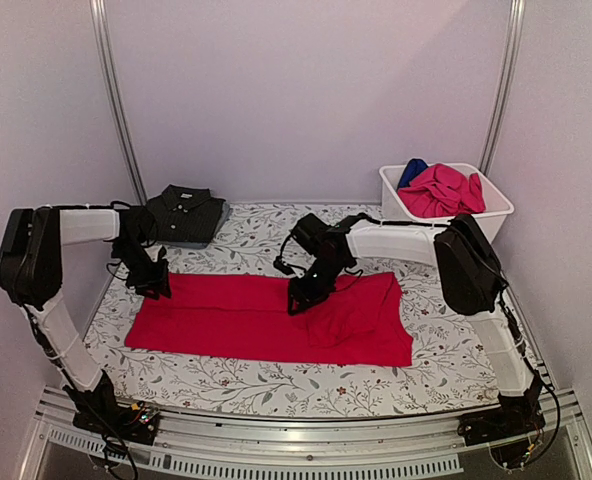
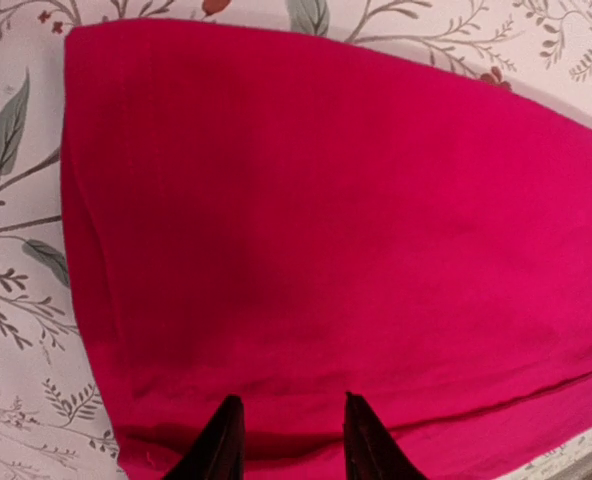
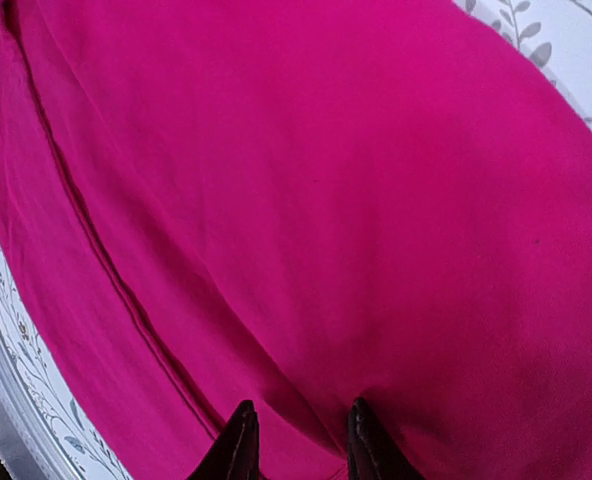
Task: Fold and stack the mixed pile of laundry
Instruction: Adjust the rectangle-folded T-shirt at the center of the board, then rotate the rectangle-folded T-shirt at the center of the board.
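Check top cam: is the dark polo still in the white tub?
No. The folded dark polo lies on the table's far left, while the white tub holds only pink and blue clothes.
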`<state>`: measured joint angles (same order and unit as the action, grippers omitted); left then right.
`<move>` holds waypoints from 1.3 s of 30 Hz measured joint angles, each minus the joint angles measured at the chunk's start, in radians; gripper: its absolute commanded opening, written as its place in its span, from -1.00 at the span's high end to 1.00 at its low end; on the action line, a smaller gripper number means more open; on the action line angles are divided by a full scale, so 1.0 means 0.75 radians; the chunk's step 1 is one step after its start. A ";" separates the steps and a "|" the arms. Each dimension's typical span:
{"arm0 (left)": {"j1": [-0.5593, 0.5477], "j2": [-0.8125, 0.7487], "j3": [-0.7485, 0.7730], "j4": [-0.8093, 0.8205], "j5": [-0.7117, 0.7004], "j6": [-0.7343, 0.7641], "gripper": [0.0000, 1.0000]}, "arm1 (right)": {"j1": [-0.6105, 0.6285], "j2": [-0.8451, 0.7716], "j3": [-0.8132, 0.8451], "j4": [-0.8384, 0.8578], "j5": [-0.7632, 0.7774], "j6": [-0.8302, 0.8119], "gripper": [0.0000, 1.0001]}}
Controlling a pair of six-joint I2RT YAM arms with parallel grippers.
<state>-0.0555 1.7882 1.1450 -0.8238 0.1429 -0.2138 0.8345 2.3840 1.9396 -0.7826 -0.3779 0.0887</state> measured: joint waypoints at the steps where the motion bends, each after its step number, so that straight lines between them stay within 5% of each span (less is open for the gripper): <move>1: 0.000 -0.015 0.000 -0.007 -0.005 -0.001 0.22 | 0.001 -0.013 -0.018 -0.003 0.002 0.000 0.33; 14: -0.165 -0.044 0.272 0.102 0.058 0.000 0.08 | -0.066 -0.437 -0.459 -0.014 0.073 0.102 0.25; 26: -0.241 0.137 0.328 0.134 0.033 0.007 0.07 | -0.148 -0.488 -0.730 0.023 0.122 0.181 0.22; 33: -0.220 0.158 0.208 0.170 0.011 -0.001 0.10 | -0.148 -0.474 -0.704 -0.004 0.132 0.211 0.21; 39: -0.077 0.125 0.032 0.227 0.014 -0.078 0.19 | -0.149 -0.303 -0.447 -0.090 0.168 0.207 0.22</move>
<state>-0.1135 1.8816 1.1690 -0.6537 0.1532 -0.2722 0.7231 2.1571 1.6043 -0.8501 -0.2520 0.2436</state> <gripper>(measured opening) 0.426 0.391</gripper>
